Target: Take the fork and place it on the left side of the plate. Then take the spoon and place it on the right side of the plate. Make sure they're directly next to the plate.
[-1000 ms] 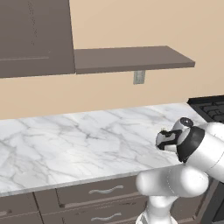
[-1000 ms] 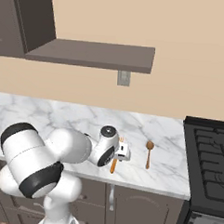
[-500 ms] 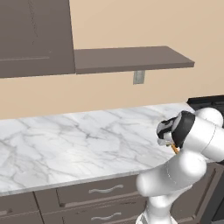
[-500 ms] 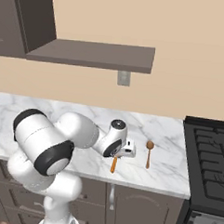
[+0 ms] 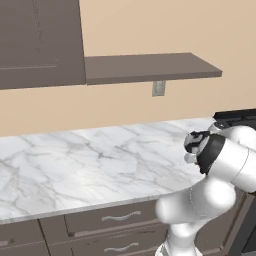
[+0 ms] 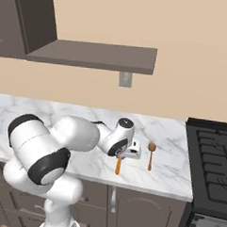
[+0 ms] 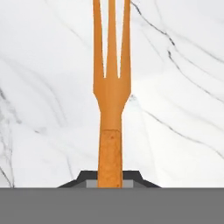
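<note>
Fork (image 7: 111,94), slim and orange with three tines, runs up the centre of the hand view, its handle clamped between the nearly closed end effector (image 7: 110,180) fingertips. In the right base view it lies low at centre near the marble worktop (image 6: 49,116) front edge, the copper-brown spoon (image 6: 151,155) just right, the robot arm to the left.

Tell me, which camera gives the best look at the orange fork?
The hand view: the fork runs up its middle, three tines and handle plain against the marble counter. The right base view shows just its handle end poking out below the robot's hand.
</note>
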Robot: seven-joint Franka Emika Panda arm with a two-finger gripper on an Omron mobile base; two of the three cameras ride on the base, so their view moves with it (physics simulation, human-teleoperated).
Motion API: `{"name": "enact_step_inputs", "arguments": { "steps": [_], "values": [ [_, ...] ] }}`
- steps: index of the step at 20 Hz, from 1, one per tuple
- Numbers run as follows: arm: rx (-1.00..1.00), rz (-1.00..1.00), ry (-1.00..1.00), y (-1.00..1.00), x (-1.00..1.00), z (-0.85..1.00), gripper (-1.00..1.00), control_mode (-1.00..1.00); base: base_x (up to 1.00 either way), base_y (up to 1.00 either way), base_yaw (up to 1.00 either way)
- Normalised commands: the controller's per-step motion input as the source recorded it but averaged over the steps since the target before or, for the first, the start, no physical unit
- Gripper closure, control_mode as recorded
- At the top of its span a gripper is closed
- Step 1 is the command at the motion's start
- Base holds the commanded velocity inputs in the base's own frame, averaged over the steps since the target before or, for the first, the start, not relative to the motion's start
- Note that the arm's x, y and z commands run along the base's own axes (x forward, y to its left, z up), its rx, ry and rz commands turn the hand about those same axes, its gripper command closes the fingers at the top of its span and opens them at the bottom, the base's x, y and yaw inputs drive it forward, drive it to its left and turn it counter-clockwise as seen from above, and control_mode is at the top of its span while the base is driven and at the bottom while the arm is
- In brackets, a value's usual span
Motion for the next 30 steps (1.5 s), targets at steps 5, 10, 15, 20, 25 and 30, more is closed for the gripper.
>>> {"name": "enact_step_inputs", "arguments": {
  "steps": [5,10,15,20,25,30],
  "values": [
    [0.0,-0.06,-0.15,0.0,-0.81,0.99,1.0,-1.0,0.0,0.0,0.0],
    [0.0,-0.08,-0.01,0.2,-0.64,1.0,1.0,-1.0,0.0,0.0,0.0],
    [0.0,-0.04,0.03,0.53,-0.58,1.0,1.0,-1.0,0.0,0.0,0.0],
    [-0.11,0.02,0.01,0.82,-0.39,0.79,1.0,-1.0,0.0,0.0,0.0],
    [-0.22,0.09,0.08,0.9,-0.09,0.09,1.0,-1.0,0.0,0.0,0.0],
    [-0.09,0.06,0.05,0.35,0.0,0.0,1.0,-1.0,0.0,0.0,0.0]
  ]
}}
